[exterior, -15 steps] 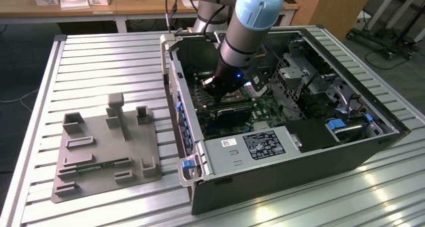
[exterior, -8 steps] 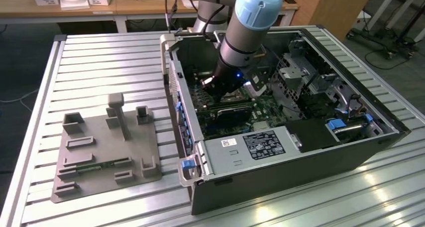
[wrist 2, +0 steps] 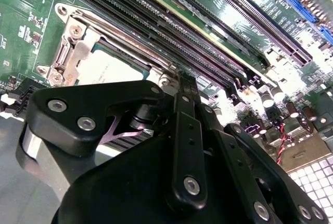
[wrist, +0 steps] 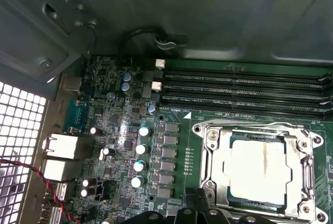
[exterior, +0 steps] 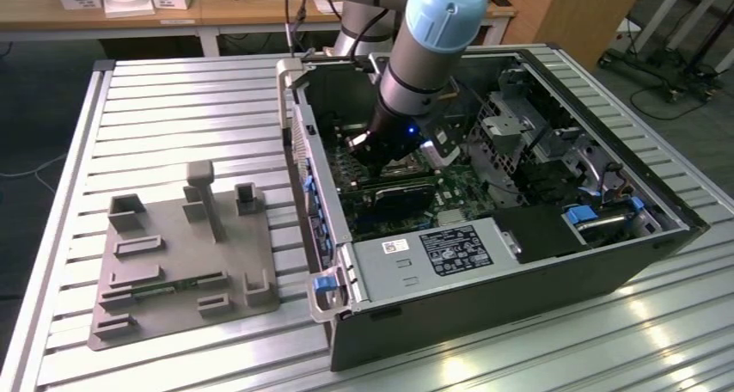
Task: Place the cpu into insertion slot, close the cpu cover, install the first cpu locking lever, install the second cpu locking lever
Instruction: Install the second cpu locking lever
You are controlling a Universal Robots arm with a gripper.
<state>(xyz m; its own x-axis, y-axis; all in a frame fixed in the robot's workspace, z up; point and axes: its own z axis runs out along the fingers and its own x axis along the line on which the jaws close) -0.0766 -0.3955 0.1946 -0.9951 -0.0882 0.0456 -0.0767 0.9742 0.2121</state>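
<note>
The chip sits in its socket and the arm hangs low over it.

The cpu [wrist: 258, 168] lies flat in the insertion slot [wrist: 204, 154], with the cpu cover [wrist: 299, 174] shut down around it to hold it still. The gripper [wrist 2: 182, 86] hovers close beside the socket; its claw is together, with nothing in it.

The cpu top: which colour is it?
Pale silver-grey, with faint streaks; the cpu shows best in the first wrist view.
</note>
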